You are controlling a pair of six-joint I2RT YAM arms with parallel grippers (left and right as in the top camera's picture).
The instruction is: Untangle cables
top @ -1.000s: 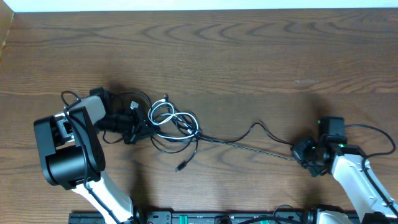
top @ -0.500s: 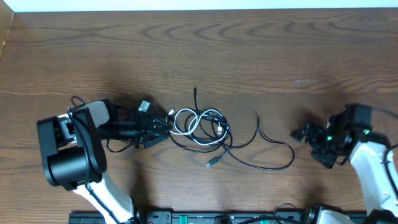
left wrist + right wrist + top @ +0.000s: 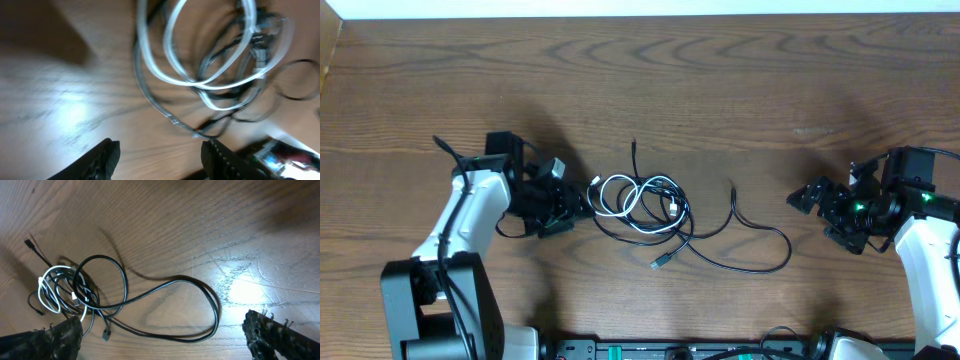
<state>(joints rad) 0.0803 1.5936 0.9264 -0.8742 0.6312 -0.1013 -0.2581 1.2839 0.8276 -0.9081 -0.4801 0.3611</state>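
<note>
A tangle of cables lies mid-table: a white cable [image 3: 620, 194] coiled in loops, wound with a black cable [image 3: 760, 240] that trails right in a slack loop. A small plug [image 3: 660, 263] sticks out below the tangle. My left gripper [image 3: 578, 207] sits just left of the coil, open, with nothing between its fingers. In the left wrist view the white loops [image 3: 200, 75] lie beyond my left gripper [image 3: 160, 157]. My right gripper [image 3: 820, 215] stands open right of the black loop, apart from it. The right wrist view shows the black loop [image 3: 200, 287] ahead of my right gripper [image 3: 162, 340].
Bare dark wood table [image 3: 720, 90] stretches behind the cables. One thin black cable end [image 3: 634, 148] points toward the back. The arms' own wiring hangs near each wrist. A rail with electronics [image 3: 670, 350] runs along the front edge.
The black cable, pulled taut from the right gripper a second ago, now lies slack. The tangle shifted right. The left gripper has moved a little right; the right gripper rose slightly.
</note>
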